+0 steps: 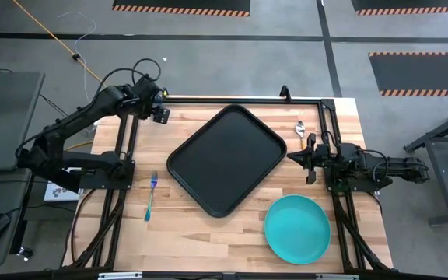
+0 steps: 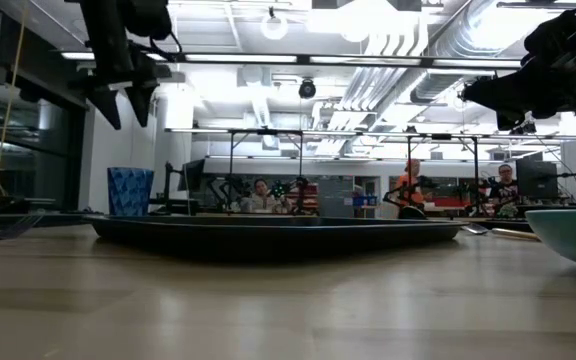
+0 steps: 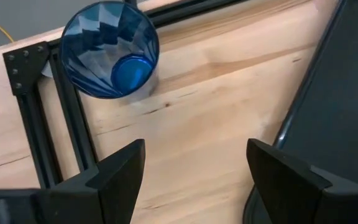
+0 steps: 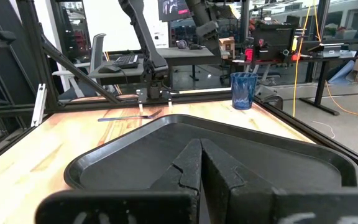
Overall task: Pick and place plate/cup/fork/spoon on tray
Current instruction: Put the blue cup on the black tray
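Note:
The black tray [image 1: 228, 159] lies on the table's middle. The dark-blue cup [image 3: 110, 50] stands upright near the far left corner, beside the frame rail; it also shows in the low view [image 2: 129, 191]. My left gripper [image 3: 194, 155] is open and empty, held above the table between cup and tray, fingers pointing down. The turquoise plate [image 1: 297, 228] lies near the front right. The blue fork [image 1: 151, 196] lies left of the tray. The orange-handled spoon [image 1: 300, 128] lies at the far right. My right gripper [image 1: 292, 158] is shut and empty, level at the tray's right edge.
Black frame rails [image 1: 123, 155] run along the table's left, far and right sides. Bare wood [image 1: 193, 241] lies in front of the tray. People sit at desks in the room beyond the table [image 2: 408, 190].

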You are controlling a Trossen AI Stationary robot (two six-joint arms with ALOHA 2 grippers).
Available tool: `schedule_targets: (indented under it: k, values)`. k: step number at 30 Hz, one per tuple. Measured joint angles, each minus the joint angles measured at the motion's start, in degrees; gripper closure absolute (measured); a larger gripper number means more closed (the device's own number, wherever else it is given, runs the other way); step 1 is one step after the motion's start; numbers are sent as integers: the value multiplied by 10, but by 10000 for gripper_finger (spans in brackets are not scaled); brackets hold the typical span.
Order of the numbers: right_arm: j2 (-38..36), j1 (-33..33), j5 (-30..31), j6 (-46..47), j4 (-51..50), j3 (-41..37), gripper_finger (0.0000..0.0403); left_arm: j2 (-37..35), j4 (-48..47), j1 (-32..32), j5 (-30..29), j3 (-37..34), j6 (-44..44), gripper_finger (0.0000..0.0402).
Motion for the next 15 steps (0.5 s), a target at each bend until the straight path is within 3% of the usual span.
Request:
schedule_targets:
  k: [15]
  values:
    - [0,0,0,0,0,0,402,40,0,82,46,0,101,133]
